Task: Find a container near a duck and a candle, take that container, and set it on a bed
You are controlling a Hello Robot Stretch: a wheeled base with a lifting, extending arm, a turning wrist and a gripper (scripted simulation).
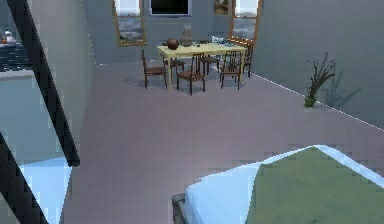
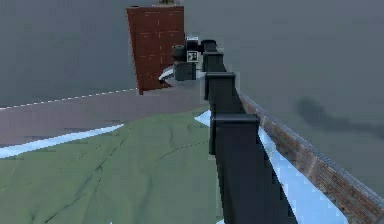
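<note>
In the arm side view my arm rises as a dark bar over a bed with a green cover and white sheet. At its far end sit two white marked squares, and left of them is the gripper. A small pale bowl-like container hangs there, clear of the cover, so the gripper holds it. In the forward view the same bed fills the bottom right corner.
A red-brown dresser stands against the wall beyond the bed. A brown brick-like ledge runs along the bed's right side. Ahead are a dining table with chairs, a potted plant and open floor between.
</note>
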